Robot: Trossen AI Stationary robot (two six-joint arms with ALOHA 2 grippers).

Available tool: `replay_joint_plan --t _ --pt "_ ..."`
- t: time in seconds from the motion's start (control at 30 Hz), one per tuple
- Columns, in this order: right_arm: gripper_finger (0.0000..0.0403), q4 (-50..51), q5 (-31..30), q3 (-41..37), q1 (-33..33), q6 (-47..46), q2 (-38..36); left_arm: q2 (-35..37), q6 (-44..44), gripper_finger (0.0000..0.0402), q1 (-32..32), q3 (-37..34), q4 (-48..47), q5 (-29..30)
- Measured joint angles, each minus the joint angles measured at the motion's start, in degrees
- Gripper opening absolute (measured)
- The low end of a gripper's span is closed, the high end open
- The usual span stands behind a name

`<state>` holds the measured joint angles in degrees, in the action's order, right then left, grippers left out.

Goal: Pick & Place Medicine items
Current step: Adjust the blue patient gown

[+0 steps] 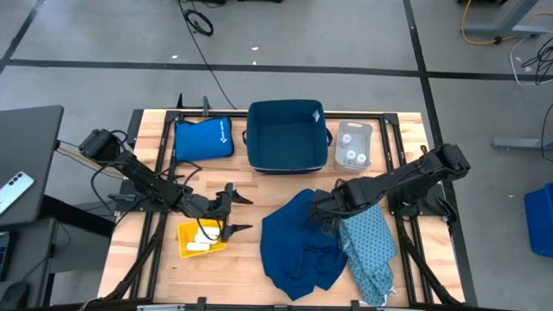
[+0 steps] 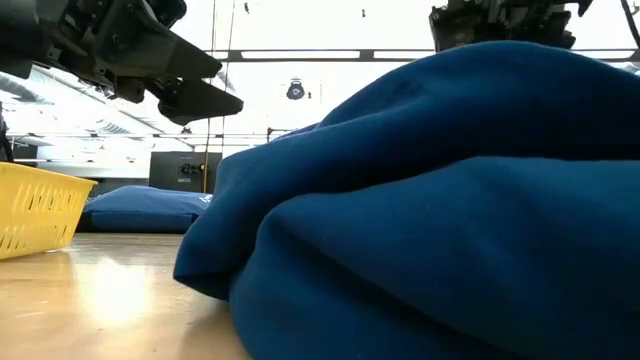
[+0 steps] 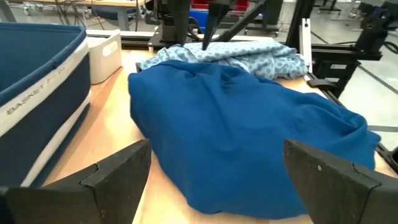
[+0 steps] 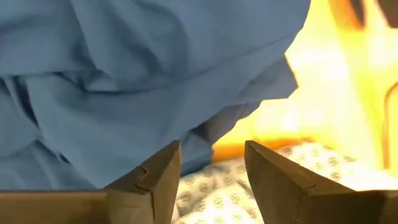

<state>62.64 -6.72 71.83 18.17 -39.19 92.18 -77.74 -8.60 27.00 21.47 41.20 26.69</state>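
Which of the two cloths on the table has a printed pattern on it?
The light blue patterned cloth, lying on the right beneath the right arm. The dark blue cloth beside it, nearer the table's middle, is plain, darker and bulkier.

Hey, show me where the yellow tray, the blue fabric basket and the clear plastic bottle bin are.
Yellow plastic tray [image 1: 185, 244]: high view, its left rim.
Dark blue fabric basket [image 1: 286, 142]: high view, its bare floor.
Clear plastic bin of white bottles [image 1: 353, 131]: high view, its far rim.
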Motion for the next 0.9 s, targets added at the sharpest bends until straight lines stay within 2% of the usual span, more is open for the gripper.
replay_joint_plan --t 0.1,0.27,0.37,0.5,0.57,0.63,0.9 --pt "0.0185 -5.3 1.9 -3.0 -1.6 -1.9 -2.2 -0.6 0.0 0.0364 0.0 0.0 0.5 -0.7" --pt "0.0185 -20.9 7.5 -12.7 -5.3 -5.6 -6.5 -3.1 0.0 0.0364 0.0 0.0 3.6 -1.9" --pt "0.0186 -33.5 12.7 -20.8 -7.7 -8.9 -8.6 -5.1 0.4 0.0364 0.0 0.0 5.9 -3.3" --pt "0.0186 -55.6 21.0 -31.1 -9.8 -14.0 -8.9 -7.0 0.5 0.0364 0.0 0.0 8.4 -4.3" --pt "0.0186 -65.3 23.2 -34.6 -10.4 -17.1 -8.6 -7.5 0.5 0.0364 0.0 0.0 9.3 -4.5" --pt "0.0186 -68.9 23.0 -36.9 -10.8 -18.9 -8.6 -7.8 0.5 0.0364 0.0 0.0 10.0 -4.5" --pt "0.0186 -67.2 18.3 -37.7 -11.4 -16.0 -6.2 -7.9 0.1 0.0364 0.0 0.0 10.0 -4.5"
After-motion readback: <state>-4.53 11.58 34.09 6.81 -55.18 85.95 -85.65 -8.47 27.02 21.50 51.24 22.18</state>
